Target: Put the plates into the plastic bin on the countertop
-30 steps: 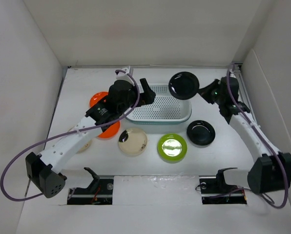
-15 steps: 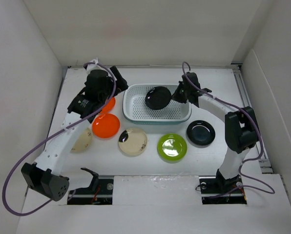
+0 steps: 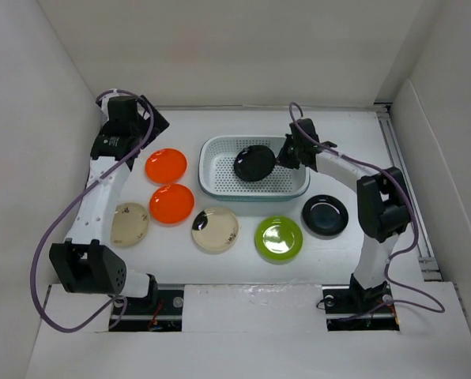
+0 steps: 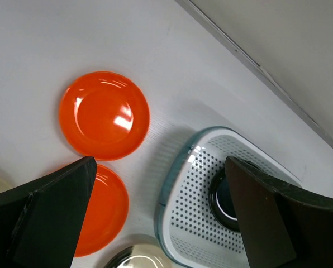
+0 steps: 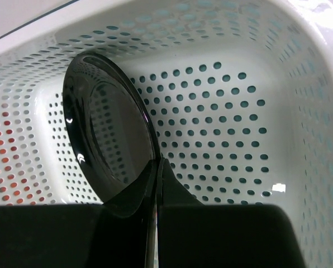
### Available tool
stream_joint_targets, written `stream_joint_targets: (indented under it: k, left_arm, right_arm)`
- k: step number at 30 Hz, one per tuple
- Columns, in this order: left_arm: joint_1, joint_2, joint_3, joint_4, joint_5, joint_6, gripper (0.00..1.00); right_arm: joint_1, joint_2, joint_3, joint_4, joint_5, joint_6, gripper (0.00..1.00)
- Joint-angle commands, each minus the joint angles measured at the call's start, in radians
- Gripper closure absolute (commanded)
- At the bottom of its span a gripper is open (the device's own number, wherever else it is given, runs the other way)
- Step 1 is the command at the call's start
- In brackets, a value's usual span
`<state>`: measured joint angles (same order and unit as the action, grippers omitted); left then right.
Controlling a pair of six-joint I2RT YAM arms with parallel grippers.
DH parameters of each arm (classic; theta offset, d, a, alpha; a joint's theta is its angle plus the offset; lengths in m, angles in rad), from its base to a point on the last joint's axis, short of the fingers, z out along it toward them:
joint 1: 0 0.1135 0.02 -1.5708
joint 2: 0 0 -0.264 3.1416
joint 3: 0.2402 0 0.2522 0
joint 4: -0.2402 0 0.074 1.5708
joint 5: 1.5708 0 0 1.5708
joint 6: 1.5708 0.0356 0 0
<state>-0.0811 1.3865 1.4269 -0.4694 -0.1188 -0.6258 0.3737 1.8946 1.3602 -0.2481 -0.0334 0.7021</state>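
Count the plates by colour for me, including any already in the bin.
Orange plates: 2
Black plates: 2, one inside the plastic bin
Lime green plate: 1
Translucent tan plates: 2
Total: 7

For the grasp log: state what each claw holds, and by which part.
Right claw grips a black plate by its rim, tilted inside the plastic bin. Left claw is open, holding nothing.
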Motion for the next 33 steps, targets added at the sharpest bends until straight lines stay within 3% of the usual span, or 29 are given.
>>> stream_joint_targets:
  k: [1, 4, 6, 7, 12, 13, 14, 15, 17, 20, 27, 31, 33]
  left_arm:
    - [0.049, 0.012, 0.047, -0.015, 0.01, 0.009, 0.0]
    - [0.098, 0.057, 0.037, -0.015, 0.01, 0.018, 0.0]
    - [0.118, 0.098, 0.027, -0.015, 0.01, 0.028, 0.0]
    - [0.141, 0.112, 0.027, -0.015, 0.024, 0.037, 0.0]
    - [0.164, 0.181, 0.027, -0.005, 0.024, 0.037, 0.0]
    - [0.175, 0.199, 0.027, -0.005, 0.015, 0.046, 0.0]
    - [0.175, 0.21, 0.027, -0.005, 0.015, 0.046, 0.0]
    - [0.184, 0.22, 0.027, -0.005, 0.015, 0.046, 0.0]
    - [0.194, 0.238, 0.006, -0.005, 0.015, 0.055, 0.0]
    - [0.227, 0.281, -0.043, 0.03, 0.083, 0.066, 0.0]
    - [0.25, 0.407, -0.075, 0.058, 0.175, 0.127, 0.02]
    - [0.25, 0.454, -0.106, 0.094, 0.195, 0.136, 0.08]
    - [0.25, 0.477, -0.106, 0.104, 0.205, 0.126, 0.15]
  right_arm:
    - [-0.013, 0.026, 0.06, 0.02, 0.01, -0.01, 1.0]
    - [-0.024, 0.058, 0.096, -0.014, -0.002, -0.019, 0.92]
    - [-0.024, 0.041, 0.083, -0.002, -0.002, -0.019, 0.76]
    - [-0.024, 0.029, 0.073, -0.002, -0.002, -0.019, 0.61]
    - [-0.004, -0.064, 0.042, 0.001, 0.021, -0.019, 0.39]
    - [0.008, -0.084, 0.042, 0.001, 0.035, -0.019, 0.31]
    - [0.025, -0.109, 0.03, -0.011, 0.059, -0.019, 0.3]
    - [0.037, -0.135, 0.016, -0.011, 0.075, -0.019, 0.16]
    - [0.062, -0.213, 0.007, -0.011, 0.113, -0.03, 0.06]
    - [0.106, -0.305, 0.007, -0.037, 0.122, -0.03, 0.04]
    - [0.159, -0.488, -0.059, 0.004, -0.049, -0.05, 0.04]
    - [0.159, -0.571, -0.084, 0.013, -0.14, -0.079, 0.04]
    - [0.159, -0.621, -0.11, 0.026, -0.149, -0.079, 0.04]
